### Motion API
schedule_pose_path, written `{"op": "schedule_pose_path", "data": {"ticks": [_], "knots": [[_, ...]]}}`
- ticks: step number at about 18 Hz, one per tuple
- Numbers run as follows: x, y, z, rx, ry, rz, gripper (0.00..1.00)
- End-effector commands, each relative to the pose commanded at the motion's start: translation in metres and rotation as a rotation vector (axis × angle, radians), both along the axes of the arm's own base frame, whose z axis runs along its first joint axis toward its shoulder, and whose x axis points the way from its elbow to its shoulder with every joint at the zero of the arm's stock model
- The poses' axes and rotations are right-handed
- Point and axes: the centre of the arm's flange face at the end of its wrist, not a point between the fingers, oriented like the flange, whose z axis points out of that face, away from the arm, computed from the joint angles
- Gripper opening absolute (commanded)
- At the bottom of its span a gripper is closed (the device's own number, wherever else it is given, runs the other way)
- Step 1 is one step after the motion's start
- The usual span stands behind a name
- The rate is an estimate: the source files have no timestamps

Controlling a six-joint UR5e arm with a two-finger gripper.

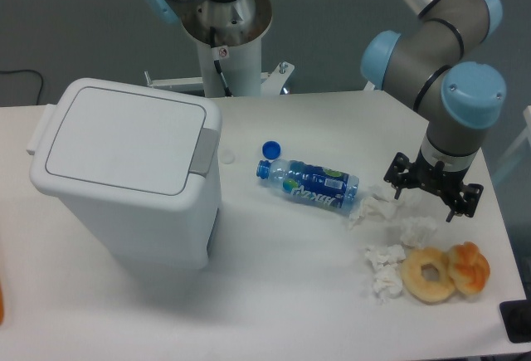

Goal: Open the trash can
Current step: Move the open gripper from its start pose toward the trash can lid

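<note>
One closed-lid trash can (129,182) at table's left, well apart from the open, empty pincer (431,192).

The arm (431,21) runs out of the picture at the top edge, so its upper part is cut off. At the worktop's (274,295) right edge a dark thing (517,321) is cropped, as is an orange one (2,303) at the left. The claw's (431,188) fingertips are plainly wide apart.

The trash can (133,187) stands at the left of the white desk (282,295), lid shut, grey tab facing right. A bottle (309,184) lies mid-desk beside its blue cap (270,149). The end effector (433,190) hangs open above crumpled tissues (390,245) near two pastries (448,271).
</note>
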Motion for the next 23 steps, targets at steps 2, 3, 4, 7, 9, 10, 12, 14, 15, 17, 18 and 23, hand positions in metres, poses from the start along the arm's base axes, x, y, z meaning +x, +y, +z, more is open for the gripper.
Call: {"op": "schedule_pose_path", "data": {"ticks": [2, 3, 4, 7, 9, 10, 12, 14, 15, 17, 18, 23], "knots": [[0.001, 0.001, 0.001, -0.004, 0.002, -0.003, 1.0], [0.002, 0.002, 0.0, -0.005, 0.0, -0.003, 1.0], [0.003, 0.002, 0.0, -0.005, -0.001, -0.001, 1.0], [0.007, 0.007, 0.002, -0.005, 0.0, -0.001, 1.0], [0.017, 0.011, 0.003, -0.006, -0.003, -0.012, 1.0], [0.024, 0.01, 0.005, -0.006, -0.006, -0.013, 1.0], [0.041, 0.007, 0.005, 0.003, -0.023, 0.008, 1.0], [0.049, 0.005, 0.02, 0.041, -0.019, 0.06, 1.0], [0.051, 0.007, 0.031, 0.074, -0.016, 0.076, 1.0], [0.056, 0.009, 0.04, 0.087, -0.014, 0.09, 1.0], [0.06, 0.012, 0.044, 0.092, -0.013, 0.1, 1.0], [0.1, 0.041, 0.073, 0.12, -0.016, 0.174, 1.0]]}}
